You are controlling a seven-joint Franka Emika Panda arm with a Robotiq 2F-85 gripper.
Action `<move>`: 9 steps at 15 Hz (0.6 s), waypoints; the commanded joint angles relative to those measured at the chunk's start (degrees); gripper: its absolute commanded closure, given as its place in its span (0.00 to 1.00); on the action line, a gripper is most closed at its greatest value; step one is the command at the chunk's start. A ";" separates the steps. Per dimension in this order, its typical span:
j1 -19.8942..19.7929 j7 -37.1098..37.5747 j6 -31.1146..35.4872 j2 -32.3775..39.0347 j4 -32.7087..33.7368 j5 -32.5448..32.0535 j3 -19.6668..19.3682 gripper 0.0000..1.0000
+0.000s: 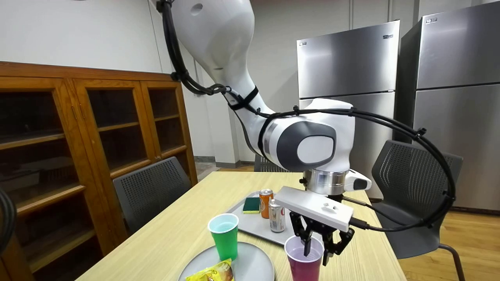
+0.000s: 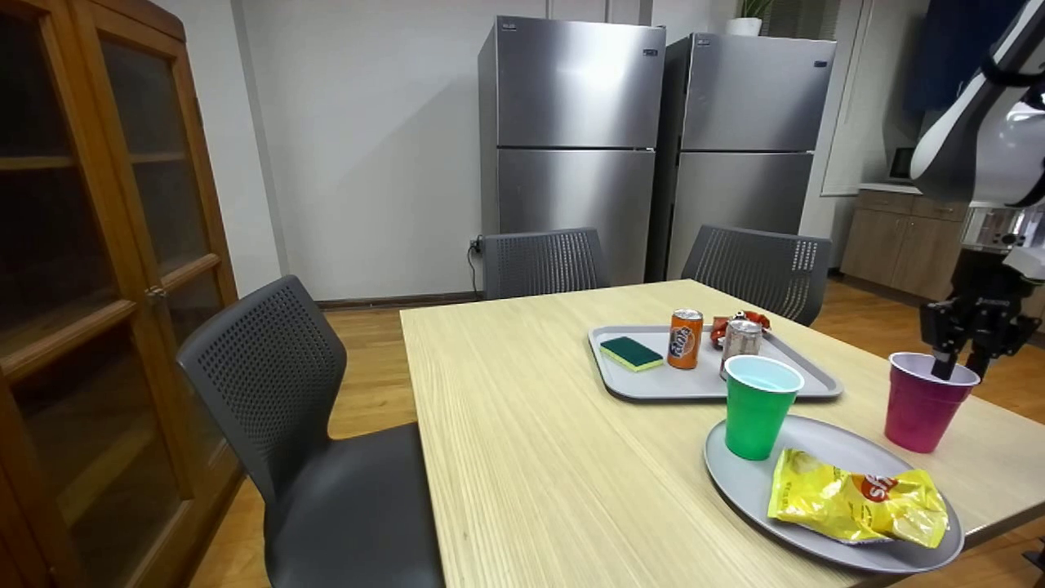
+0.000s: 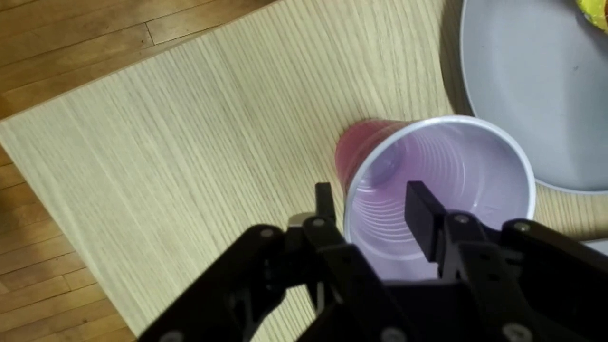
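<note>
A robot's gripper (image 3: 372, 198) straddles the rim of a pink cup (image 2: 918, 408), its fingers spread apart, one inside the cup and one outside. The cup stands upright on the table (image 2: 522, 457), just beside the plate (image 3: 527, 95), between it and a corner of the tabletop. As things lie, the fingers appear set about the rim, but no hold looks made and the cup is not lifted; whether a hold is beginning or ending cannot be told.

Toward the plate's edge nearest the tray (image 2: 645, 384), a green cup (image 2: 755, 425) stands upright; a yellow packet (image 2: 857, 498) lies toward the opposite edge. The tray carries a sponge (image 2: 631, 354) along one edge, an orange can (image 2: 684, 339), a silver can (image 2: 741, 343) close to the edge facing the plate, and a red item (image 2: 719, 331) partly behind that can.

"Fanta" reads on the orange can. White letters "sh" show on the packet's red patch, the rest not legible. Lettering on the silver can and badges on the fridges (image 2: 571, 204) are too small to read.
</note>
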 commanded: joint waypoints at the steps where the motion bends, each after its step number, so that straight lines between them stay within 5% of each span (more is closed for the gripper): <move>1: -1.74 -3.62 -1.90 -2.44 0.08 -0.54 1.06 0.24; 4: -1.04 -5.01 -0.91 -5.53 -1.46 -2.23 0.25 0.02; 9: 1.27 -3.31 0.28 -11.44 -4.01 -6.29 -0.98 0.00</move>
